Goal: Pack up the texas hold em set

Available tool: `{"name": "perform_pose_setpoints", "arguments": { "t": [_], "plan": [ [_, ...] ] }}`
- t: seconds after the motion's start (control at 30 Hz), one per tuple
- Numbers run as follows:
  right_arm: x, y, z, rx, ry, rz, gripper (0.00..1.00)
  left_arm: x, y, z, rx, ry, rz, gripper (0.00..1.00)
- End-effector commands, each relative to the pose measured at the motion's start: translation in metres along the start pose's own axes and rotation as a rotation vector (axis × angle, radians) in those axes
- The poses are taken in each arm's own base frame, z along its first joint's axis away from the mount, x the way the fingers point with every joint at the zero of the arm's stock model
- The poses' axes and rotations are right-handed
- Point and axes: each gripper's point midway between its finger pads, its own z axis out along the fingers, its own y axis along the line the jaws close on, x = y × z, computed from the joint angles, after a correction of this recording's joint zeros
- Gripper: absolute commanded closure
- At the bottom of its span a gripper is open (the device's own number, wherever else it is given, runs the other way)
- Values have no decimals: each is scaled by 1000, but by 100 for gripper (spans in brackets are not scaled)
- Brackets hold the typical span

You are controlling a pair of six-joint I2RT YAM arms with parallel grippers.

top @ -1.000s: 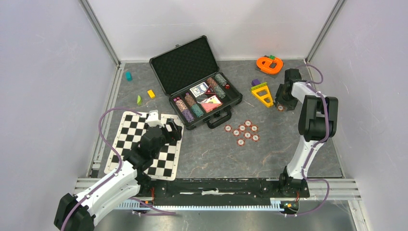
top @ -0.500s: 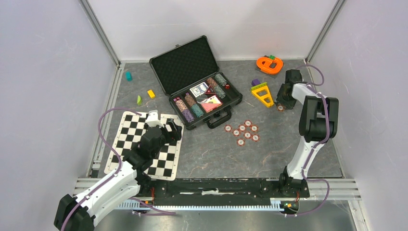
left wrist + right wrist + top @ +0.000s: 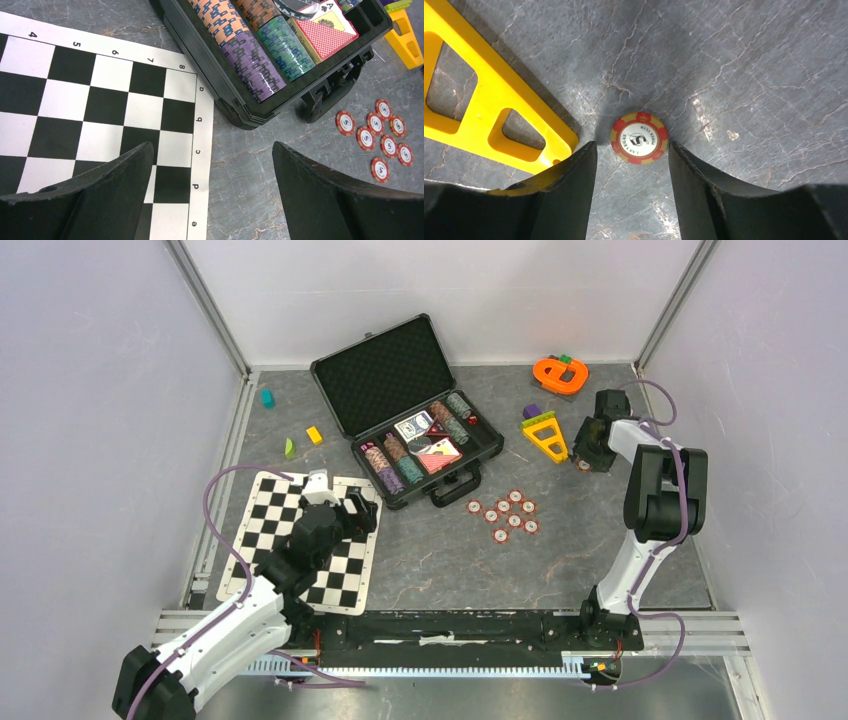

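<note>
The black briefcase (image 3: 385,375) lies open at the back centre, with coloured chip stacks (image 3: 392,465) and card decks (image 3: 440,454) in its tray. Several red-white poker chips (image 3: 503,515) lie loose on the table in front of it. One more chip (image 3: 639,138) lies flat by the yellow toy, just beyond the tips of my right gripper (image 3: 631,150), which is open and straddles it. My left gripper (image 3: 212,147) hangs wide open and holds nothing, over the right edge of the checkered mat (image 3: 100,100). The case corner (image 3: 212,80) and the loose chips (image 3: 380,135) lie ahead of it.
A yellow triangular toy (image 3: 499,75) lies right beside the right gripper's left finger. An orange toy (image 3: 560,373) sits at the back right. Small teal (image 3: 267,398), yellow (image 3: 314,434) and green (image 3: 290,448) blocks lie at the back left. White walls enclose three sides.
The right gripper has shifted slightly toward the front right and its jaws have narrowed a little around the lone chip. The left arm has not moved.
</note>
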Motion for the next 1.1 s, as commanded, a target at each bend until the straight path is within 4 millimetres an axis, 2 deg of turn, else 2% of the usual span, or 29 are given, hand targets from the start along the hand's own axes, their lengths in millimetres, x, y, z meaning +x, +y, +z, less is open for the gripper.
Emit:
{"name": "perform_pose_setpoints", "arguments": {
  "t": [0.0,0.3,0.43,0.53,0.63,0.87,0.97,1.07],
  "plan": [
    [21,0,-8,-24,61,36,39,-13,-6,-2,18,-39,-4,6],
    [14,-8,-1,35,55,17,47,-15,-5,-3,13,-43,-1,6],
    [10,-10,4,59,69,-6,39,-16,-5,-4,13,-47,-2,5],
    [11,-9,7,54,66,-6,37,-16,-5,-4,11,-47,-2,6],
    [10,-13,9,73,62,-9,43,-15,-4,-4,11,-46,-2,6],
    [10,-21,10,132,53,-28,46,-16,-5,-4,12,-48,-2,6],
    [13,-21,12,138,59,-37,55,-15,-5,-4,11,-46,-3,5],
    [13,-19,13,137,60,-45,56,-16,-5,-4,12,-48,-4,6]
  ]
}}
